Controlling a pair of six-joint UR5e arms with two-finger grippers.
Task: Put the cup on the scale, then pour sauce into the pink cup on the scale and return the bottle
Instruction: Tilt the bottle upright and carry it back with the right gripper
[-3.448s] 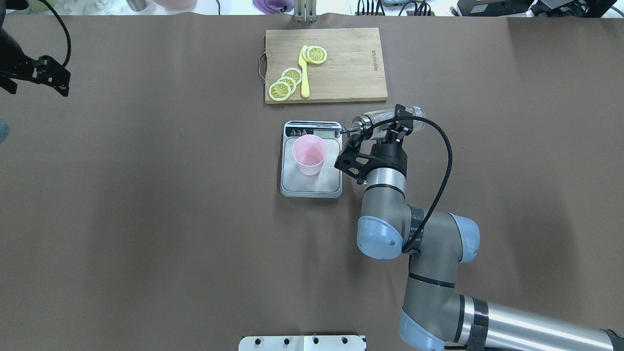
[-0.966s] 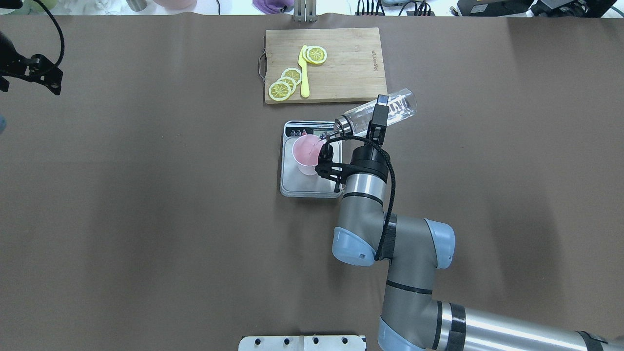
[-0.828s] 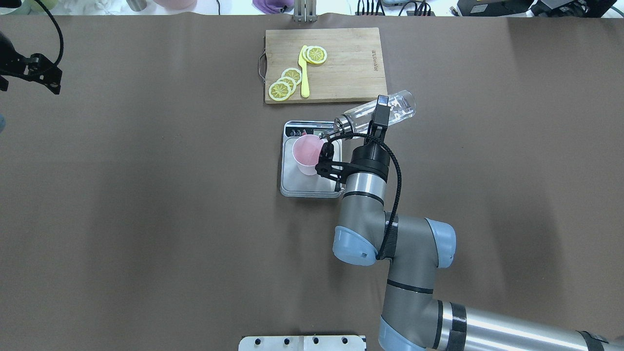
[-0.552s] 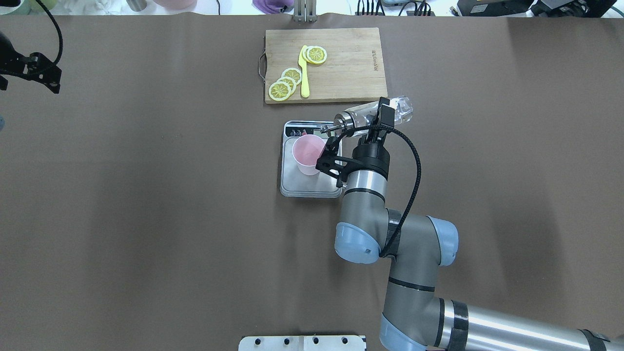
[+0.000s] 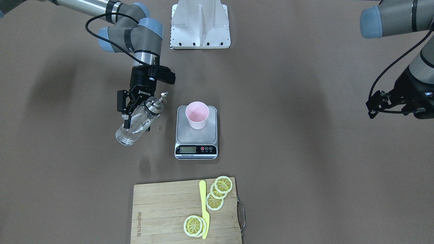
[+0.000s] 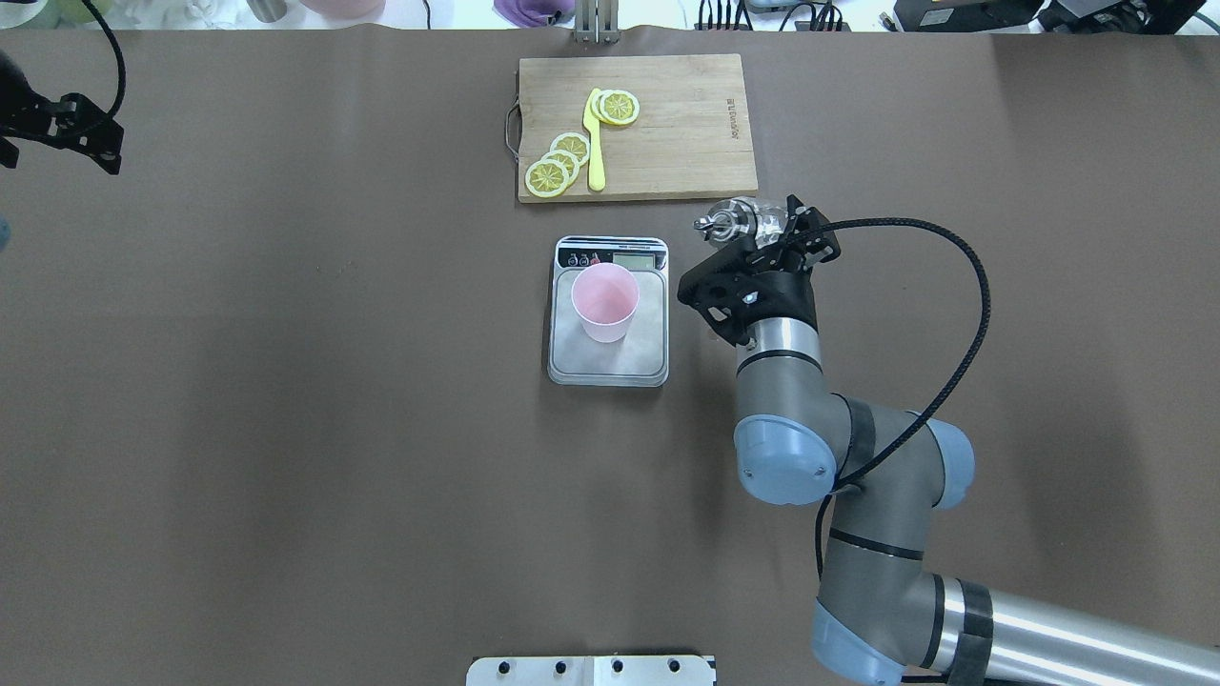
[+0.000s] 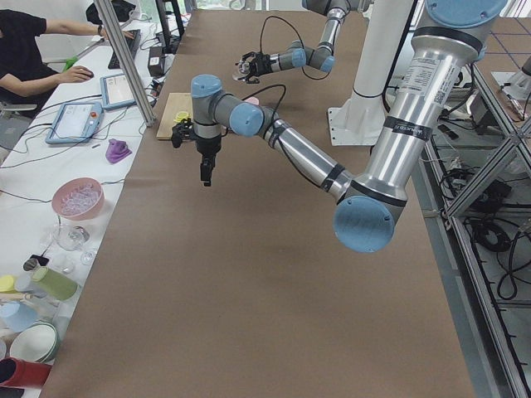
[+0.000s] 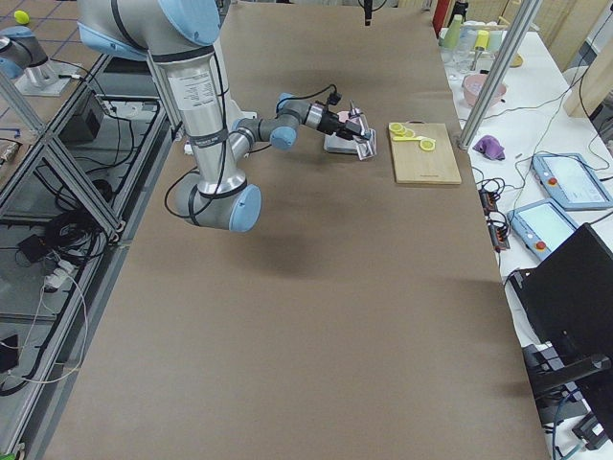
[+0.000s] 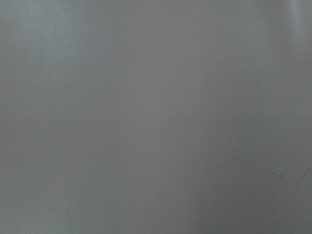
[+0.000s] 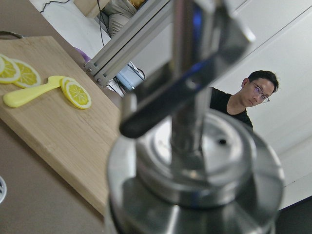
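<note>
The bottle (image 5: 134, 128) is clear, glossy glass with a shiny polished-metal cap (image 5: 154, 104). The cup (image 5: 197, 117) looks like matt pink plastic. The scale (image 5: 185, 134) has a dull brushed-metal platform. The cutting board (image 5: 162, 210) is grained, matt wood on a matt brown surface (image 5: 305, 169).

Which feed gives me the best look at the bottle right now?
Exterior front-facing: the whole bottle shows, tilted in the right gripper. Overhead shows mainly its cap beyond the gripper; right wrist, a blurred cap close-up; side views, only a speck.
</note>
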